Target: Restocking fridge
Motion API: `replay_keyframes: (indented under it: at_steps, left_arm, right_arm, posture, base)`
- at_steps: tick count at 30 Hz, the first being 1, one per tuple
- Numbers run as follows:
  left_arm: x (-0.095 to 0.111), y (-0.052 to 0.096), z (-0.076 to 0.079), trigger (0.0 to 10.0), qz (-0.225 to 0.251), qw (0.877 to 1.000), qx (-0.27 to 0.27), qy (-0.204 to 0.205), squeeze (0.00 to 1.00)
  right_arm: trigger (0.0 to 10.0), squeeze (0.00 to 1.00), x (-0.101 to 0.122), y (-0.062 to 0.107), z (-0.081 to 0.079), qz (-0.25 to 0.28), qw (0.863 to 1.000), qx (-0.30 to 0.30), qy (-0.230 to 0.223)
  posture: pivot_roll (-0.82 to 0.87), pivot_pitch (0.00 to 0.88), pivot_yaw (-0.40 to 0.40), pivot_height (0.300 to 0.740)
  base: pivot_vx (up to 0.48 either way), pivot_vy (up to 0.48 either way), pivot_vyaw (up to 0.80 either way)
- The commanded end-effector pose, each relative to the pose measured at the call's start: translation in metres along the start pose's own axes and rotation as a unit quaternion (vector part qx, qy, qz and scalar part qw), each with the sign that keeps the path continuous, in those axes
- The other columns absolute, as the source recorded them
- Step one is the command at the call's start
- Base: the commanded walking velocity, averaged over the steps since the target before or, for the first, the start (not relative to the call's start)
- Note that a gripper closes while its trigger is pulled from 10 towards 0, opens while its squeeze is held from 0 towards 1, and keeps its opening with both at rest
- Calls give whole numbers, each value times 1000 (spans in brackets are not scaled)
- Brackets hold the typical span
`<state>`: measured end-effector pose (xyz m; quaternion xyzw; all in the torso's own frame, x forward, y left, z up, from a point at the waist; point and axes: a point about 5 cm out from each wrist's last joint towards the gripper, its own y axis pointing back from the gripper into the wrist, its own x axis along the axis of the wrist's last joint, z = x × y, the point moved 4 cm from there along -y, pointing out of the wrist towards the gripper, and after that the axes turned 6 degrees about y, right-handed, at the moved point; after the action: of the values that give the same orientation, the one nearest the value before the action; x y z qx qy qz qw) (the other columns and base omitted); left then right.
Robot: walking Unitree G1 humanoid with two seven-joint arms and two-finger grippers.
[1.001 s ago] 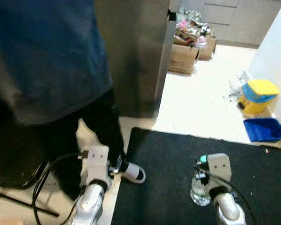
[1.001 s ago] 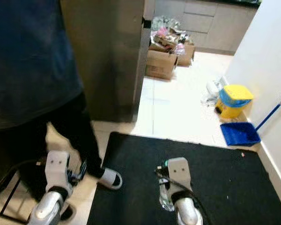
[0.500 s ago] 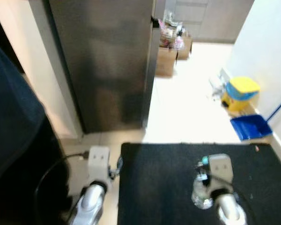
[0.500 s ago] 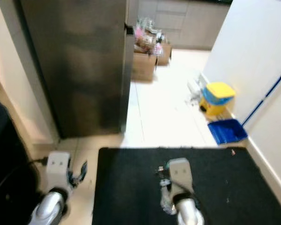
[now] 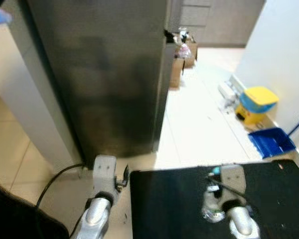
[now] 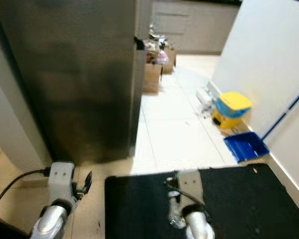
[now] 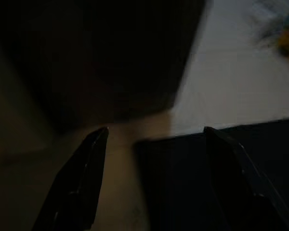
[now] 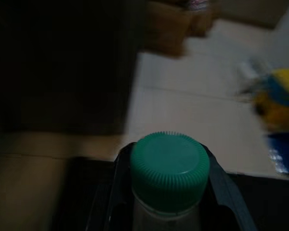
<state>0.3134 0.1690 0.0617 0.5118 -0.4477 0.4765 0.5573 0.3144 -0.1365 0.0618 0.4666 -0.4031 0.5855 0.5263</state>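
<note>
The tall steel fridge (image 5: pixel 99 74) stands straight ahead with its door closed. My right gripper (image 8: pixel 166 185) is shut on a clear water bottle (image 5: pixel 213 208) with a green cap (image 8: pixel 169 166), held low over the black mat (image 5: pixel 189 199). In the head views the bottle pokes out under the right wrist (image 5: pixel 232 180). My left gripper (image 7: pixel 154 139) is open with nothing between its fingers (image 7: pixel 84 173); it hangs low near the mat's left edge, in front of the fridge's foot. Its wrist (image 5: pixel 103 172) appears at the lower left.
A white cabinet side (image 5: pixel 25 94) flanks the fridge on the left. Cardboard boxes with clutter (image 5: pixel 182 50) sit past the fridge. A yellow and blue bin (image 5: pixel 256 102) and a blue dustpan (image 5: pixel 271 142) stand by the right wall. Pale tiled floor (image 5: pixel 199 124) lies ahead.
The view has swung and moved forward: the person in dark blue has slipped out to the lower left, and the fridge's side now looms ahead. Both grippers have moved along with the view.
</note>
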Motion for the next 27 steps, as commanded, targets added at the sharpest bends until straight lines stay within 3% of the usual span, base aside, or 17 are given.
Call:
replay_keyframes:
  at_steps: [1, 9, 19, 27]
  left_arm:
    - [-1, -1, 5, 10000, -4, 1000, -7, -2, 0]
    - [-1, -1, 6, 10000, -4, 1000, -8, -2, 0]
    - [-2, -2, 9, 10000, -5, 1000, -14, 2, 0]
    - [3, -1, 21, 10000, 0, 999, -36, 6, 0]
  right_arm:
    - [10000, 0, -4, 3, 15, -5, 1000, -20, 12]
    - [10000, 0, -5, 3, 15, -6, 1000, -20, 13]
    - [10000, 0, -5, 3, 16, -8, 1000, -22, 17]
    - [10000, 0, -5, 3, 17, -8, 1000, -24, 17]
  posture:
    - [-112, 170, -19, 721]
    - [-112, 170, -19, 721]
    - [-118, 168, -18, 721]
    - [-119, 170, -15, 721]
  base:
    - [450, 0, 0]
    - [390, 0, 0]
    - [0, 0, 0]
    - [0, 0, 0]
